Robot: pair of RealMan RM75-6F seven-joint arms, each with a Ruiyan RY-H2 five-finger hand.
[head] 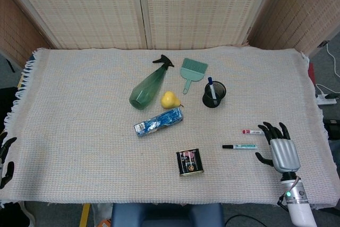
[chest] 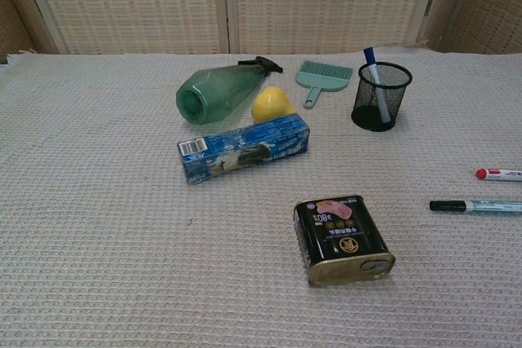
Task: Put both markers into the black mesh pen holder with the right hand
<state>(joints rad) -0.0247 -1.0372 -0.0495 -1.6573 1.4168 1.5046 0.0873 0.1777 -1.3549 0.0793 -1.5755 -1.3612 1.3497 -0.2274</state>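
A black-capped marker (head: pixel 239 146) (chest: pixel 476 207) and a red-capped marker (head: pixel 252 131) (chest: pixel 498 174) lie flat on the cloth at the right. The black mesh pen holder (head: pixel 214 94) (chest: pixel 381 96) stands behind them with a blue pen in it. In the head view my right hand (head: pixel 279 147) hovers just right of both markers, fingers spread, holding nothing. My left hand (head: pixel 5 155) shows only as dark fingers at the left edge of the table, apart and empty. Neither hand appears in the chest view.
A green spray bottle (head: pixel 147 88), a yellow pear (head: pixel 169 100), a green dustpan brush (head: pixel 191 71), a blue packet (head: pixel 158 122) and a dark tin (head: pixel 190 162) lie around the table's middle. The woven cloth (head: pixel 79 104) covers the table; wicker screens stand behind.
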